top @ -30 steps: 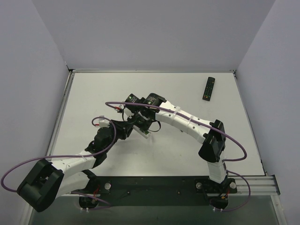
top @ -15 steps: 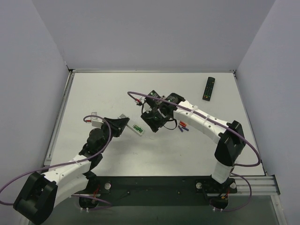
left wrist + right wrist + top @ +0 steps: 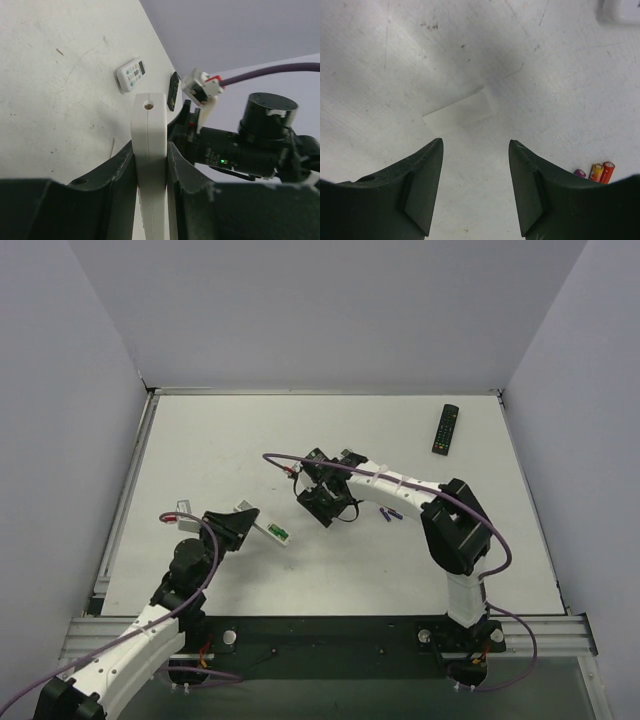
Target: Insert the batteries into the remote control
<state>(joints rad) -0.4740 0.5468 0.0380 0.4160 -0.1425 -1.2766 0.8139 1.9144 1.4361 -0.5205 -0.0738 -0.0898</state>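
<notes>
The left gripper [image 3: 240, 523] sits toward the near left of the desk [image 3: 200, 440], well in from the left edge, with bare surface out to the left and far walls. Its jaws are clamped narrow on the remote control [image 3: 265, 525], gripping the long sides edge-on. The free end points toward the desk's middle, and the batteries [image 3: 278, 532] show green in its open bay.

A strip of bare desk separates it from the right gripper [image 3: 325, 502], near the desk's centre. In the right wrist view, that gripper's [image 3: 475, 144] jaws stand wide with nothing between them, above a flat white rectangular piece [image 3: 460, 112] lying on the surface. Red and purple cells [image 3: 387, 512] lie just to its right. A black remote [image 3: 445, 428] lies near the far right corner, well apart.
</notes>
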